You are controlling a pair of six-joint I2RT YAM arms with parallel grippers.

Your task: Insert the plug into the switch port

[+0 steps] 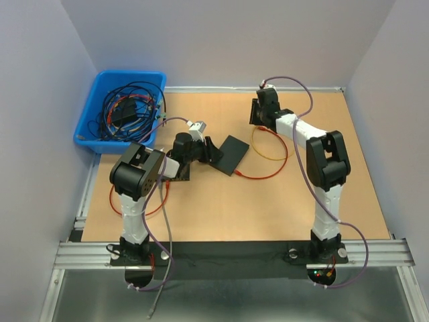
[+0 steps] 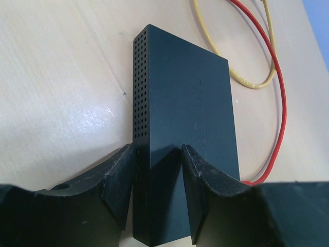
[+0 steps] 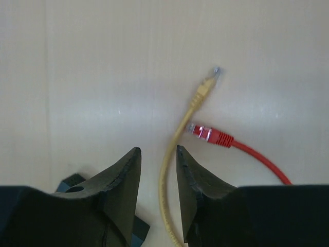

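The red plug (image 3: 204, 134) lies loose on the counter (image 1: 268, 208), just past the switch's far right corner and clear of it, its tip against the cable just behind a yellow plug (image 3: 206, 86). Neither is held or seated, and the frames don't show which one is meant for the port.

The right pincer (image 3: 157, 152) hovers over both with its fingers a narrow gap apart and nothing between them. The yellow cable (image 2: 247, 80) only passes beneath that gap. It looks lined up for a pick that has not begun.

The switch (image 2: 190, 128) sits mid-counter with the left pincer (image 2: 158, 152) clamped across its near end, one finger against the vented side and the other against the broad face. This is most likely to brace it so it won't skate away when a plug is pushed in. No port shows in any view, so I cannot tell which face carries them.

The red cable (image 2: 280, 103) curls round the switch's right side, with the yellow loop just beyond it.

Raised lettering runs along the switch's broad face, but it is black on black and too faint to read. No other writing shows.

Well off the switch's far left side, a blue bin (image 1: 90, 127) holds a tangle of spare cables.
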